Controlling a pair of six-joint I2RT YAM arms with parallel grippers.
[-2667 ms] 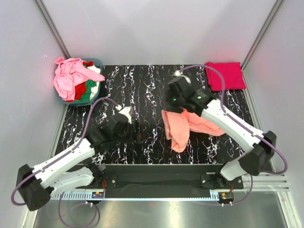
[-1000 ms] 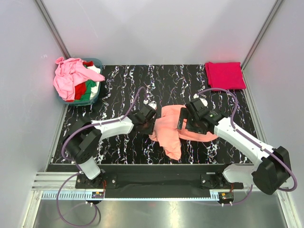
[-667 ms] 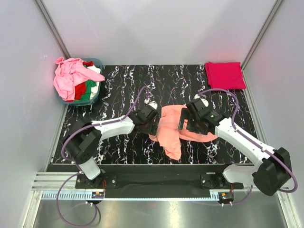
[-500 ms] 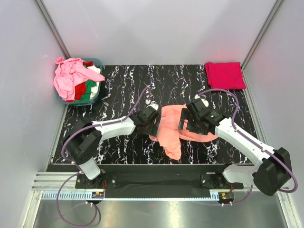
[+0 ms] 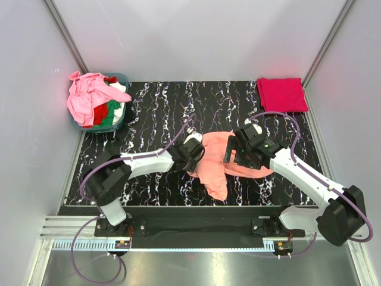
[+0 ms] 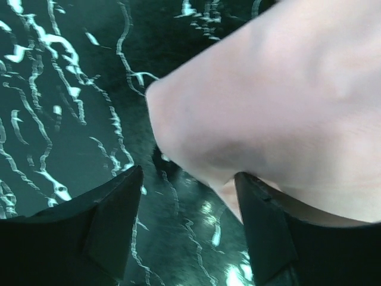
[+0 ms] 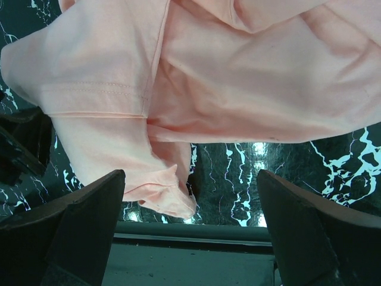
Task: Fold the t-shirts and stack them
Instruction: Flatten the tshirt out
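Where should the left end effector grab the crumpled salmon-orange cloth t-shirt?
Pinch the salmon-orange cloth t-shirt by its rounded left-edge fold, coming low from the left: that lobe bulges out just ahead of the open left end effector.

Seen from above, the right gripper (image 5: 234, 156) covers the middle of the salmon-orange shirt (image 5: 214, 176), and the left gripper (image 5: 194, 157) hides its own fingertips. The left wrist view shows that cloth blurred and cut off at top and right, perhaps a folded edge. In the tub (image 5: 121, 78), the red shirt (image 5: 99, 113) and green shirt (image 5: 113, 112) lie mostly buried under the light pink shirt (image 5: 83, 98).
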